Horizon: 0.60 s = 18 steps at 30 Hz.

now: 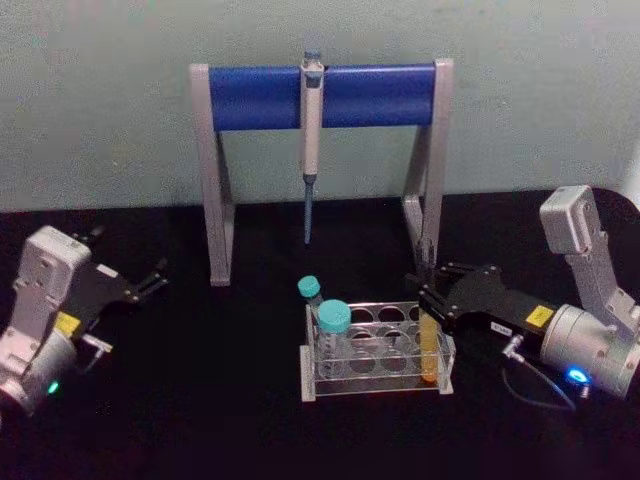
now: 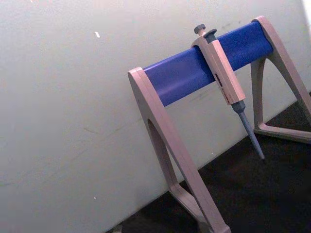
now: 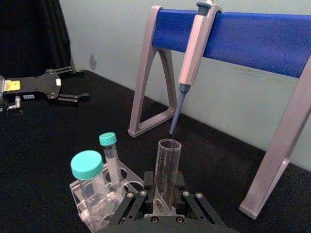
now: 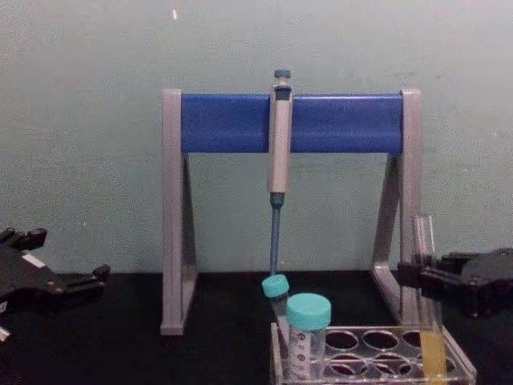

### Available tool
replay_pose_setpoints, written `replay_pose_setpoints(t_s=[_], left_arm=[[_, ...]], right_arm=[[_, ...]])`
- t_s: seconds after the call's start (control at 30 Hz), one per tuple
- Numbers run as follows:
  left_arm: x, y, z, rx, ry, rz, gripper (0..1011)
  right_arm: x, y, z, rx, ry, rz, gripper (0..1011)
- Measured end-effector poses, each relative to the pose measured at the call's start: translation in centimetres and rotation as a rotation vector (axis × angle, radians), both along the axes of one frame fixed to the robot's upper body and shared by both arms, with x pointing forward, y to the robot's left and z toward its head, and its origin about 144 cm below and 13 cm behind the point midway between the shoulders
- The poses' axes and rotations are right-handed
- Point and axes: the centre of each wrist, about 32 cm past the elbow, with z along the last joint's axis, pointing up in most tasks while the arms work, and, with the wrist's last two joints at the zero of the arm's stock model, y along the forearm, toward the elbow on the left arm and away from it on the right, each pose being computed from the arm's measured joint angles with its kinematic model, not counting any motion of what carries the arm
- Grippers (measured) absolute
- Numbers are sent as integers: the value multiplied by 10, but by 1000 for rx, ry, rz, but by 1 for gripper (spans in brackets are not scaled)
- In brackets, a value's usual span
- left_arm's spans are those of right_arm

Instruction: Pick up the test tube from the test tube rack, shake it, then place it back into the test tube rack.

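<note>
Test tube [image 1: 430, 350] stands upright at test tube rack's [image 1: 372, 391] right end, right gripper [image 1: 428, 285] apparently clamped on it. Left gripper [image 1: 155, 278] parked, fingers spread, well apart.

The yellow sticker [image 1: 537, 316] on the right gripper [image 1: 426, 291] cannot be read.

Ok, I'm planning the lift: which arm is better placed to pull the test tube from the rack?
Right. The right gripper is already at the test tube, which stands at the test tube rack's right end; the left gripper sits far off to the left.
</note>
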Motion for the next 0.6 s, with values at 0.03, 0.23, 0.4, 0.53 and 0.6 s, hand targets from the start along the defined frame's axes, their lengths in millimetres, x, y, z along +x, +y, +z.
replay_pose_setpoints(t_s=[0.03, 0.23, 0.4, 0.53, 0.6], left_arm=[[0, 0, 0, 0, 0, 0, 1001], [0, 0, 0, 0, 0, 0, 1001], [0, 0, 0, 0, 0, 0, 1001], [0, 0, 0, 0, 0, 0, 1001], [0, 0, 0, 0, 0, 0, 1001]], right_arm=[[0, 0, 0, 0, 0, 0, 238], [0, 0, 0, 0, 0, 0, 238], [0, 0, 0, 0, 0, 0, 238], [0, 0, 0, 0, 0, 0, 238], [0, 0, 0, 0, 0, 0, 238]])
